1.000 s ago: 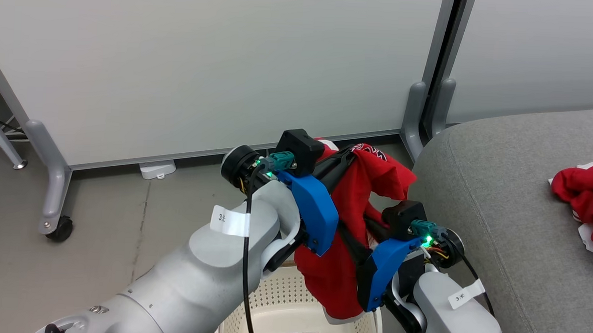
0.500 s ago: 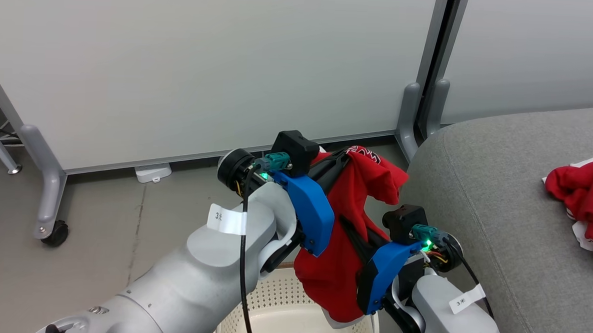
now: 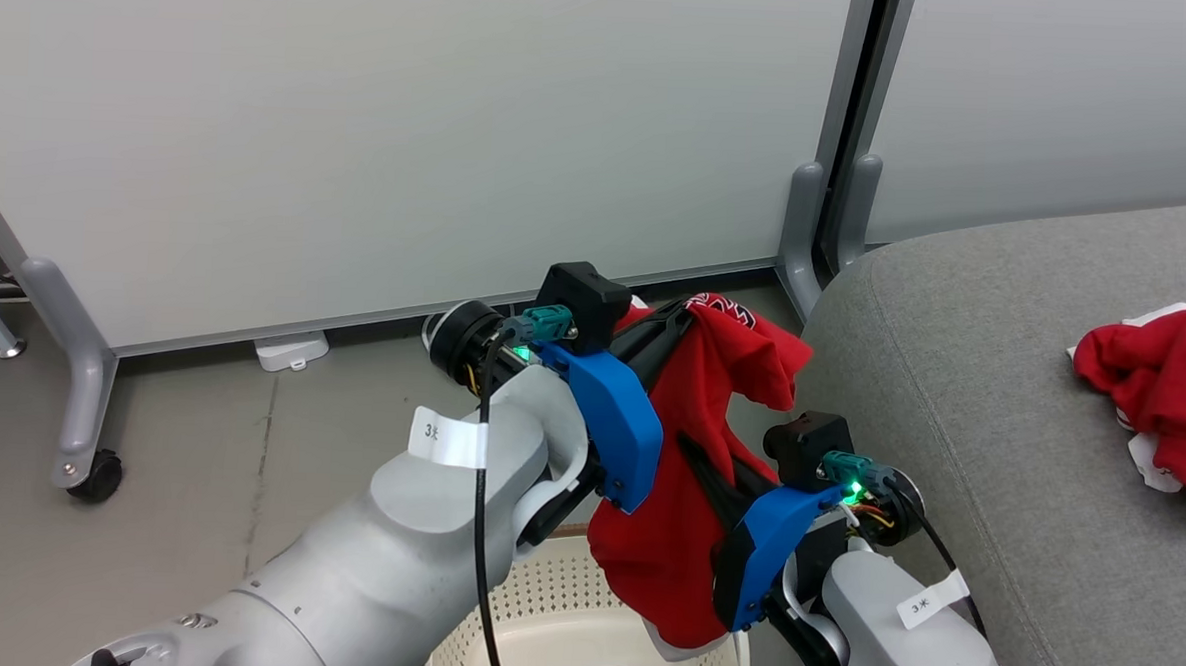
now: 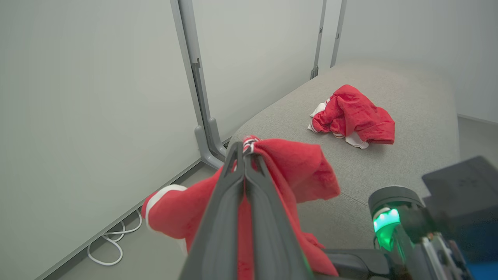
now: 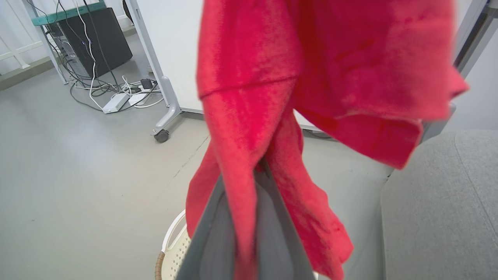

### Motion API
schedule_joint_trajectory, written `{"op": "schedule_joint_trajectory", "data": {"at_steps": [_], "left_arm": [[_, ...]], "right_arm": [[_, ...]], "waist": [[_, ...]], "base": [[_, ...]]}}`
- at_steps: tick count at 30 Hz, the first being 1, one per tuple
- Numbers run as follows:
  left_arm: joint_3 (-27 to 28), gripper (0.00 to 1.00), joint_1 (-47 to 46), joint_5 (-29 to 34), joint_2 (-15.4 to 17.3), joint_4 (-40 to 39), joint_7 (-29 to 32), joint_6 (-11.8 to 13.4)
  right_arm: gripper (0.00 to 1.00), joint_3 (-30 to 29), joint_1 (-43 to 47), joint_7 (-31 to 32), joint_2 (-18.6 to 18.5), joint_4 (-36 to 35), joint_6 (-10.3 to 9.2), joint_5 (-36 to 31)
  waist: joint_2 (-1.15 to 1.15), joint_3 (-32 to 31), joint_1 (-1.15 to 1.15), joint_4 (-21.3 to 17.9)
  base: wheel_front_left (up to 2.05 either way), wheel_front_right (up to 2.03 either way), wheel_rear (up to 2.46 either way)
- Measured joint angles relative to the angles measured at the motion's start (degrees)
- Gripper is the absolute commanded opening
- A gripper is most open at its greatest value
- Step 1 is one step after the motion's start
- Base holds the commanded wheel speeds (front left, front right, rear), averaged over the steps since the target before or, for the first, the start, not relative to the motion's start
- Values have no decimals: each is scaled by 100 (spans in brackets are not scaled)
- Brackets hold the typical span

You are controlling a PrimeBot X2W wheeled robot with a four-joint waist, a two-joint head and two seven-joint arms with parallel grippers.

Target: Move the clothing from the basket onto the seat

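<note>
**Garment suspended over basket, two grips confirmed**

My left fingers are clamped tight on the garment's striped top edge. My right fingers are pinched on a lower fold of the same red cloth. It hangs between them, its white-trimmed hem over the basket's opening, just beside the seat. A second garment lies crumpled on the seat, well apart.

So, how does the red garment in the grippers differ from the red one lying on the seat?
The held garment hangs long over the basket; the seat garment lies crumpled on the seat. The held garment is pinched by the left gripper and right gripper; the seat garment is untouched. Both are bright red with white trim.
</note>
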Motion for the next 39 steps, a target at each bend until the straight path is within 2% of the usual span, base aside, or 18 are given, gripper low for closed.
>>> {"op": "schedule_joint_trajectory", "data": {"at_steps": [8,10,11,13,18,23,27,31,39], "left_arm": [[-19,0,0,-40,0,51,-59,-8],[-25,36,1,-40,0,58,-79,-4],[-30,49,1,-40,0,59,-85,5],[-34,100,4,-59,-1,67,-116,44],[45,100,51,-73,-1,53,-255,145],[356,100,319,-36,34,-40,-344,253],[1002,100,667,439,247,-647,-353,449],[1669,100,1424,1073,566,-1365,-353,602],[3059,100,3034,2265,935,-2705,-354,592]], "right_arm": [[0,67,-46,-37,0,71,0,48],[0,78,-57,-43,0,88,0,51],[0,83,-57,-58,0,100,0,51],[0,92,-58,-65,0,112,0,51],[0,99,-59,-114,0,111,0,60],[0,-31,-59,-182,0,111,0,60],[0,-265,-65,-246,0,112,0,5],[0,-532,-80,-293,0,101,0,-154],[0,-981,-75,-325,-1,-155,0,-500]], "waist": [[0,-22,0,-37],[0,-31,0,-42],[0,-34,0,-43],[0,-40,0,-44],[0,-47,0,-26],[0,-51,0,39],[0,-35,0,119],[0,1,0,193],[0,117,0,275]], "base": [[0,0,0],[0,0,0],[0,0,0],[0,0,0],[0,0,0],[0,0,0],[0,0,0],[0,0,0],[0,0,0]]}}
